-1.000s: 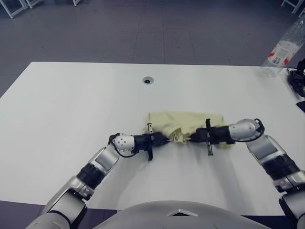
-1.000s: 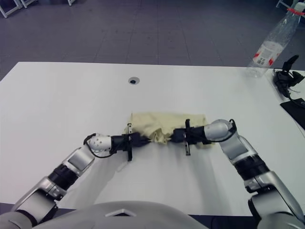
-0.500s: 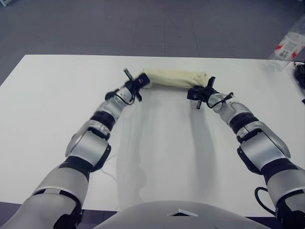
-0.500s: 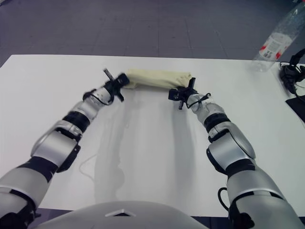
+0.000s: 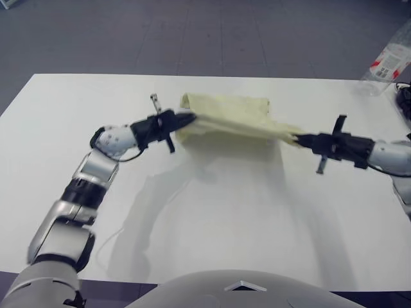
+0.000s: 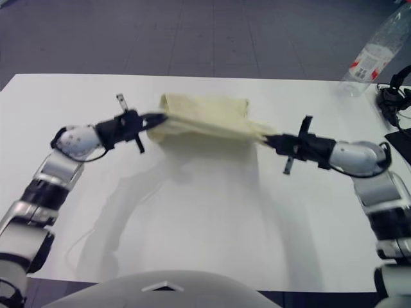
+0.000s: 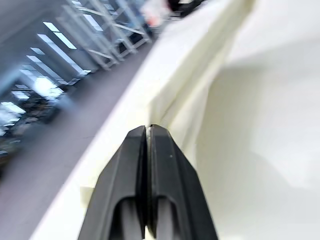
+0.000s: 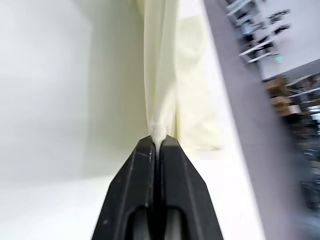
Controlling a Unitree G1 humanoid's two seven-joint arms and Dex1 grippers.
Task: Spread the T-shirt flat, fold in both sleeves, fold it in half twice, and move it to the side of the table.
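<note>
My tool: black two-fingered right gripper [image 8: 157, 140], in the foreground, fingers pressed together on a pinch of cloth.
Cloth: pale yellow fabric T-shirt [image 8: 161, 75], stretched taut straight away from my fingertips, more of it lying flat just beside.
Surface: white table [image 8: 45, 100] underneath.
Background: grey floor [image 8: 260, 110] past the table edge, blurred.

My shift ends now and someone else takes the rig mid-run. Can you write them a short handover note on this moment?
Left gripper: shut on the T-shirt at its end on the robot's left.
Right gripper: shut on a pinch of cloth at the other end, raised off the table.
T-shirt: pale yellow, bunched, pulled taut between the two grippers; its far part lies on the table towards the far edge.
Done: both ends gripped; the shirt is not yet spread flat.
Left: spread it flat, fold in both sleeves, halve it twice, move it to the side.
</note>
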